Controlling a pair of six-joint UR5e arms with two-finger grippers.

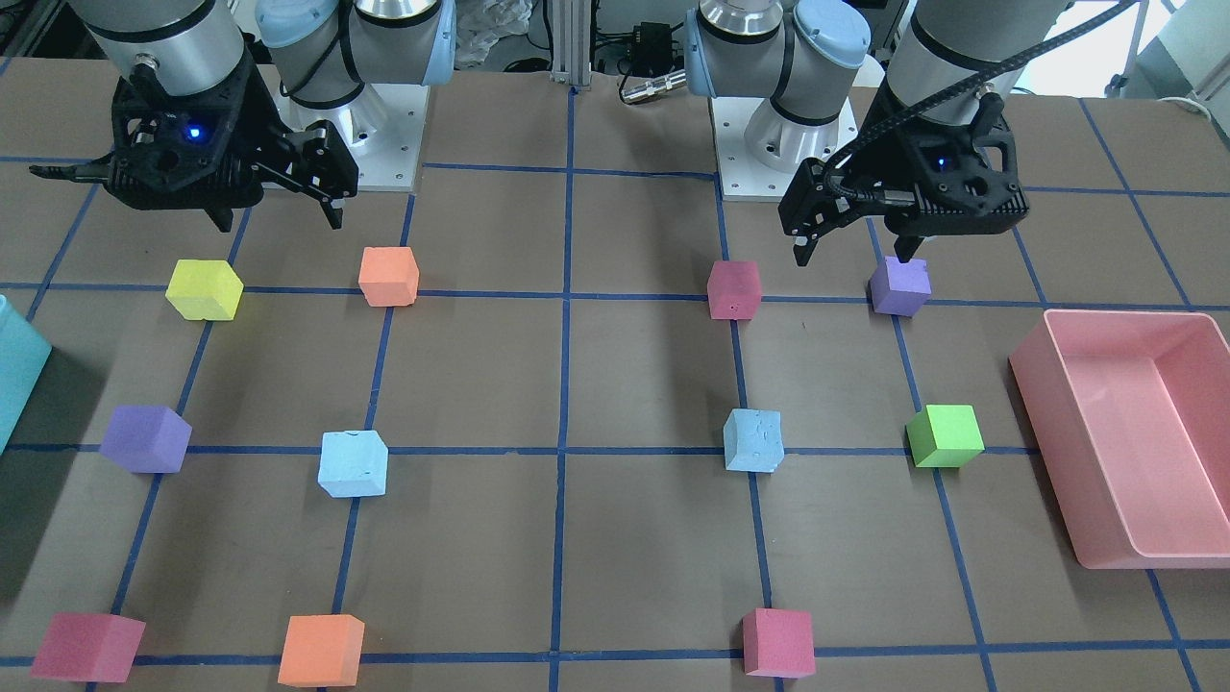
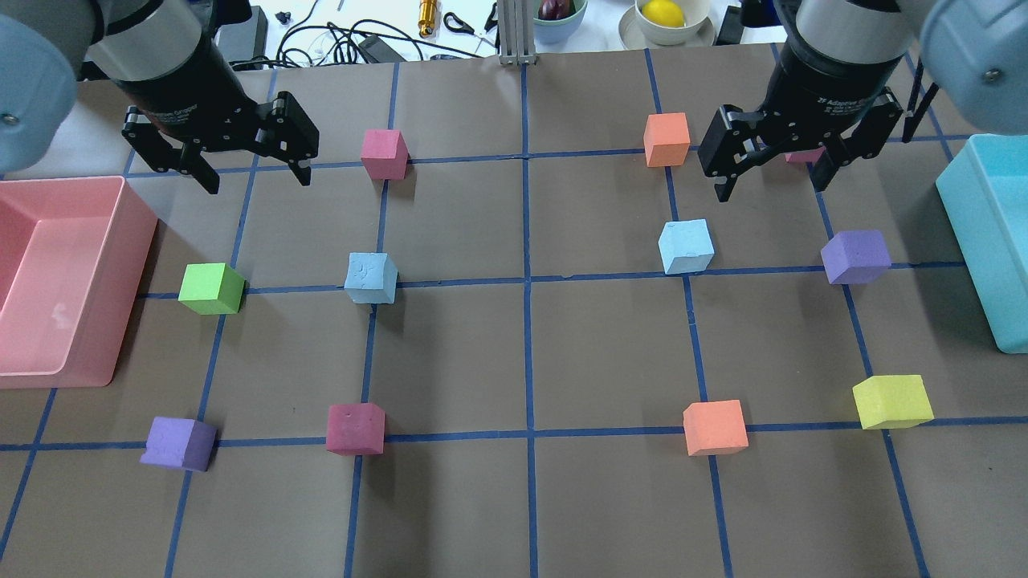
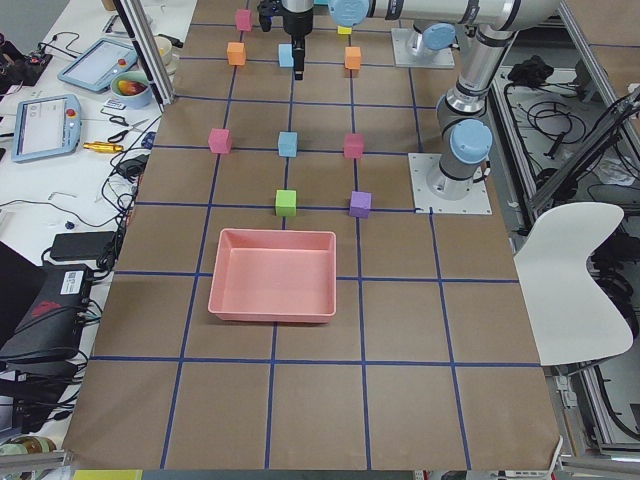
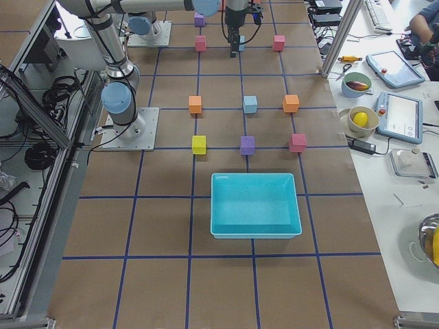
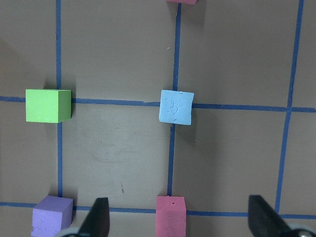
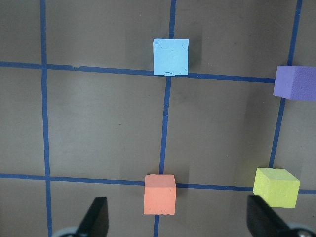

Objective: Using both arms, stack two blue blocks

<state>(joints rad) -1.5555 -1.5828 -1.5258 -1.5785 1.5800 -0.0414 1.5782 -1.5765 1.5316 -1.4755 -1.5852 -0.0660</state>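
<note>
Two pale blue blocks rest apart on the table's middle grid line. One [image 2: 371, 278] [image 1: 753, 440] is on my left arm's side and shows in the left wrist view [image 5: 176, 107]. The other [image 2: 686, 246] [image 1: 353, 463] is on my right arm's side and shows in the right wrist view [image 6: 171, 56]. My left gripper [image 2: 257, 183] [image 1: 853, 258] hangs open and empty above the table, on the robot's side of its block. My right gripper [image 2: 769, 191] [image 1: 281, 223] is also open and empty, likewise on the robot's side of its block.
A pink bin [image 2: 120, 241] stands at the table's left end and a teal bin [image 2: 976, 241] at the right end. Green [image 2: 211, 288], purple [image 2: 855, 257], magenta [image 2: 355, 429], orange [image 2: 715, 427] and yellow [image 2: 891, 401] cubes, among others, sit on grid crossings around the blue blocks.
</note>
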